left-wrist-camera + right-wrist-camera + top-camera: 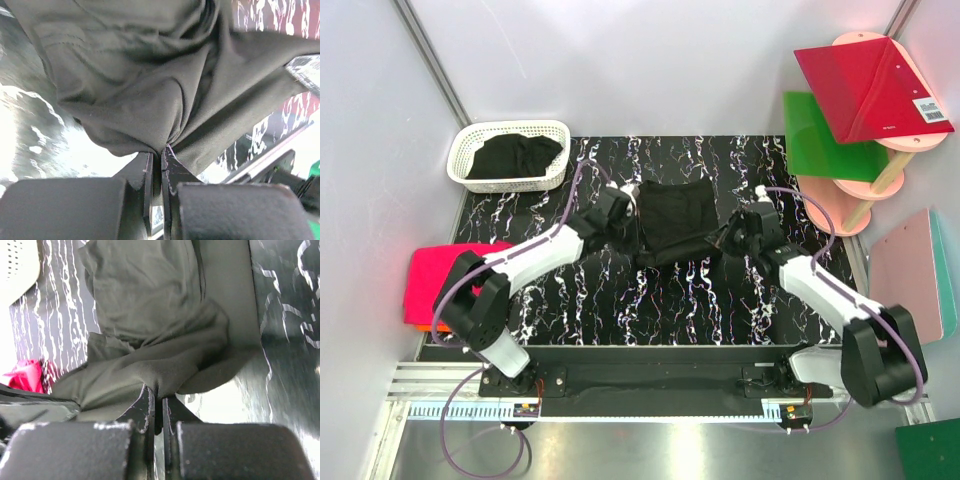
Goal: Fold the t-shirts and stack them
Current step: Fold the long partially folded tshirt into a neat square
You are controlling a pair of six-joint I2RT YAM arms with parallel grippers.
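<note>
We have the left gripper (161, 152) pinched shut on one bunched near corner of the black t-shirt (675, 210), and the right gripper (157, 396) shut on the other (neither arm is nearer). The hem runs across from one gripper to the other, and the shirt's body lies ahead of both on the tabletop (570, 300). Only the wrist views show us cloth caught in the jaws; only the top view gives the shirt's outline.
</note>
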